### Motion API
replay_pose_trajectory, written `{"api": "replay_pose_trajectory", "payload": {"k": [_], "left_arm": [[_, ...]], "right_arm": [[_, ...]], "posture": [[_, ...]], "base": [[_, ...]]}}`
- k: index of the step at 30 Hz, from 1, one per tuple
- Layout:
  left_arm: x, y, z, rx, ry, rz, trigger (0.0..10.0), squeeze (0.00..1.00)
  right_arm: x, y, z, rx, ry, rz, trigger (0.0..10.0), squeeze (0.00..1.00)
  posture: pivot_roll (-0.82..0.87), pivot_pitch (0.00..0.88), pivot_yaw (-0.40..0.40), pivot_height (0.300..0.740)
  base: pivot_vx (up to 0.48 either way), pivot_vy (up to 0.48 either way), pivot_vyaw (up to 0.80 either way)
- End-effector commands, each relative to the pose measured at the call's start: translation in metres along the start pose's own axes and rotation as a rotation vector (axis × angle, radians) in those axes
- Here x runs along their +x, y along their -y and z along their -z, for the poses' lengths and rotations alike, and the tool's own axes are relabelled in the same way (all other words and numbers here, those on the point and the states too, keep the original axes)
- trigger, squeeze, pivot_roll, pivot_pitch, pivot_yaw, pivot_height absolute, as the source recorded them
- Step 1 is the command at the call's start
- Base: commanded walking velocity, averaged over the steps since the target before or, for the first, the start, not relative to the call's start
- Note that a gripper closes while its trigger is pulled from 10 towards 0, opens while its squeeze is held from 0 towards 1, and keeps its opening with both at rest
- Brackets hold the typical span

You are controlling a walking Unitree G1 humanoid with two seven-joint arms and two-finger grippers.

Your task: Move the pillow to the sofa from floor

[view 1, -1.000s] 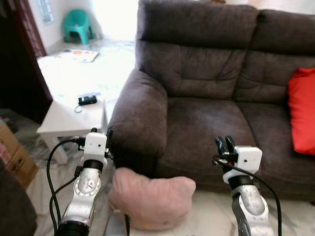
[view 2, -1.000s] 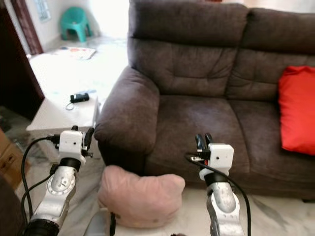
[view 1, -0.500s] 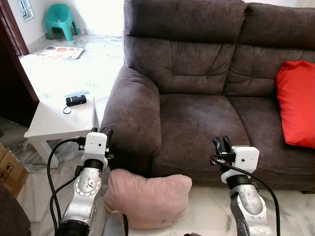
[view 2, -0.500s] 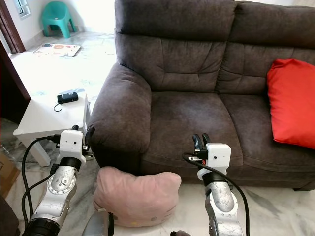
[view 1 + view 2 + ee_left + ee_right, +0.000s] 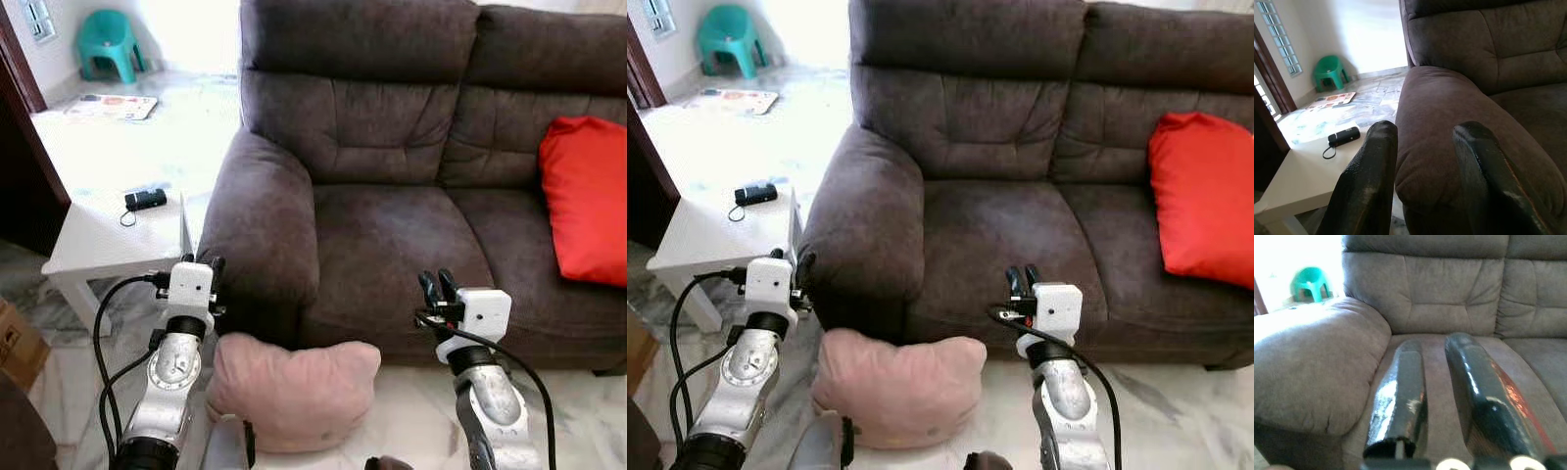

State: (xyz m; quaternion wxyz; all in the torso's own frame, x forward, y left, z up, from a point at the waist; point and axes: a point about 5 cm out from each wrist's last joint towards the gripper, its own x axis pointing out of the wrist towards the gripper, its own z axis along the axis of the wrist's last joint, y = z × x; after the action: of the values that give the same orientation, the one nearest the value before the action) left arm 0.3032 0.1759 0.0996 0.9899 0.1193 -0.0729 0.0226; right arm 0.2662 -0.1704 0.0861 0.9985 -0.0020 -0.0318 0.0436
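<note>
Pillow: the pink pillow (image 5: 294, 390) lies on the pale floor (image 5: 411, 421), against the sofa's front base below the left armrest, between the two arms.
Sofa: dark brown two-seater sofa (image 5: 392, 225); left seat cushion bare; armrest (image 5: 260, 235) directly above the pillow.
Left gripper: the left gripper (image 5: 1422, 147) is raised beside the armrest, above the pillow's left end; fingers parted with a clear gap between them, nothing held.
Right gripper: the right gripper (image 5: 1435, 377) is raised in front of the left seat cushion's front edge, right of the pillow; fingers slightly apart, nothing held.
Red cushion: a red cushion (image 5: 588, 196) leans on the right seat.
Side table: a white side table (image 5: 108, 240) stands left of the armrest with a small black device (image 5: 145, 199) on top.
Background: a green plastic chair (image 5: 106, 44) stands on the far floor.
</note>
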Motion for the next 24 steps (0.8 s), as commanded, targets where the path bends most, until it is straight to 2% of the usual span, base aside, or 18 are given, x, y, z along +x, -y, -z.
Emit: {"api": "replay_pose_trajectory", "payload": {"k": [1,24], "left_arm": [[0.0035,0.0021,-0.0058,-0.009,0.013,0.000,10.0,0.00],[0.0050,0.0033,-0.0057,-0.008,0.008,0.014,10.0,0.00]], "right_arm": [[0.0014,-0.0004,-0.0059,-0.006,0.031,-0.010,10.0,0.00],[0.0025,-0.0038,-0.0075,0.004,0.037,-0.018,10.0,0.00]], "posture": [[0.03,0.000,-0.071,0.599],[0.03,0.000,-0.062,0.599]], "base": [[0.000,0.000,0.00],[0.000,0.000,0.00]]}}
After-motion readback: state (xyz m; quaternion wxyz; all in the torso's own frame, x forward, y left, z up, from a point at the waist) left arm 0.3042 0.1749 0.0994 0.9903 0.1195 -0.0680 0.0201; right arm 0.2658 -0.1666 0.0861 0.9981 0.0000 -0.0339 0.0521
